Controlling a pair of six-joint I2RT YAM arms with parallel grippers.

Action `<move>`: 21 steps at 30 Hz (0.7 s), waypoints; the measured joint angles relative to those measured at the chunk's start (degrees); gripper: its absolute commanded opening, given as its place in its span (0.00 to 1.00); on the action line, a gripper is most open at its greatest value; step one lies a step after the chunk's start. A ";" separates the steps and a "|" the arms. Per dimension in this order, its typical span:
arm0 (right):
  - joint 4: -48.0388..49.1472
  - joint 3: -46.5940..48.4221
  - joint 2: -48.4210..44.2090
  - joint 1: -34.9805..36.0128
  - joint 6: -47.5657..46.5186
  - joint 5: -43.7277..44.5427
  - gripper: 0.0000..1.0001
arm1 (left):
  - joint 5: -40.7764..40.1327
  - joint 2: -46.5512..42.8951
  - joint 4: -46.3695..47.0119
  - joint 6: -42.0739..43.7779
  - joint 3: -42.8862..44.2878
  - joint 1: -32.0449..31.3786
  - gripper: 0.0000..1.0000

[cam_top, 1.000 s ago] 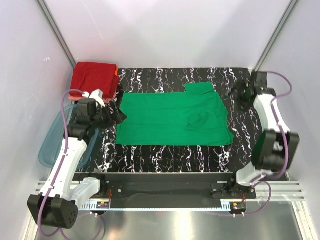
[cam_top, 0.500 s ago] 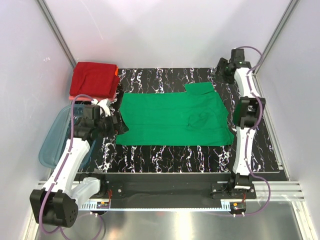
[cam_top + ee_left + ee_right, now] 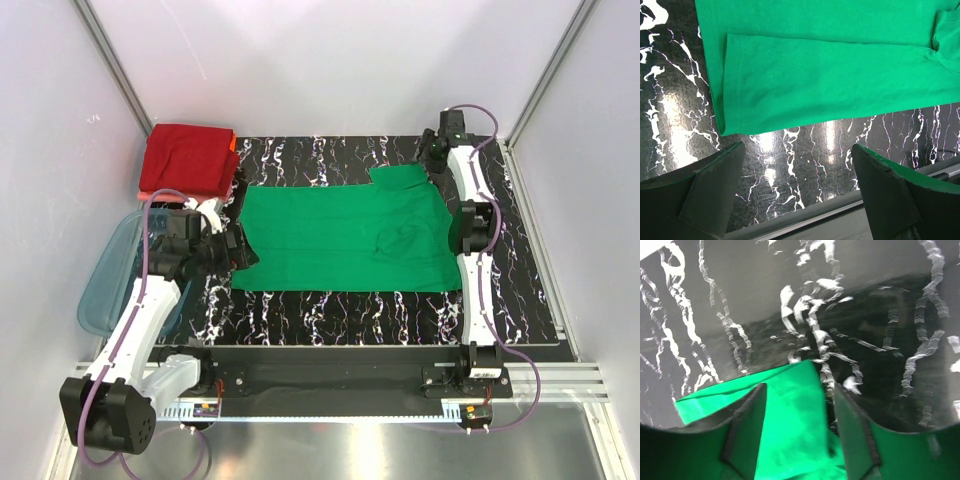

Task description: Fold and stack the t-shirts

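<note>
Now the right gripper (image 3: pixel 799 392) has reached the far right of the bench (image 3: pixel 520 285), jaws half spread astride the green tee (image 3: pixel 330 240); the left gripper (image 3: pixel 797 147) gapes over its near left corner. One green tee, one red stack (image 3: pixel 185 160) far left, one tub (image 3: pixel 100 290).

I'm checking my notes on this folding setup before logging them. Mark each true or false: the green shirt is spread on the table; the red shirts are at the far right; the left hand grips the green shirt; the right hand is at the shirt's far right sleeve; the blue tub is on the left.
1. The bright green t-shirt lies spread on the black marbled table. True.
2. The folded dark red shirts sit at the far right corner. False: they sit at the far left corner.
3. The left hand grips the green shirt. False: it is open beside the shirt's near-left corner, holding nothing.
4. The right hand is at the far right sleeve. True.
5. The translucent blue plastic tub is at the left edge. True.
</note>
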 measured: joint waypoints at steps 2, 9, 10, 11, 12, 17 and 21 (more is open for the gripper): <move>0.33 -0.31 0.07 0.85 0.22 -0.13 0.52 | 0.00 0.00 0.11 0.00 0.00 0.00 0.94; 1.33 -1.05 0.24 2.49 1.29 -0.61 0.17 | -0.09 0.33 0.22 0.00 -0.02 0.00 0.93; 1.53 -1.44 0.26 2.56 1.36 -1.01 0.12 | -0.31 0.52 0.22 0.00 -0.02 0.00 0.93; 1.64 -1.60 0.26 2.54 1.46 -1.11 0.00 | -0.70 0.98 0.26 -0.02 0.00 0.00 0.93; 1.70 -1.68 0.26 2.54 1.64 -1.25 0.00 | -1.36 1.64 0.35 -0.09 0.00 0.00 0.93; 3.30 -3.13 0.04 2.01 2.69 -2.34 0.00 | -6.10 10.12 0.79 -2.34 2.95 -0.04 0.86; 6.69 -7.78 -1.99 1.66 4.15 -3.41 0.00 | -10.62 21.81 2.21 -5.38 12.11 -0.09 0.80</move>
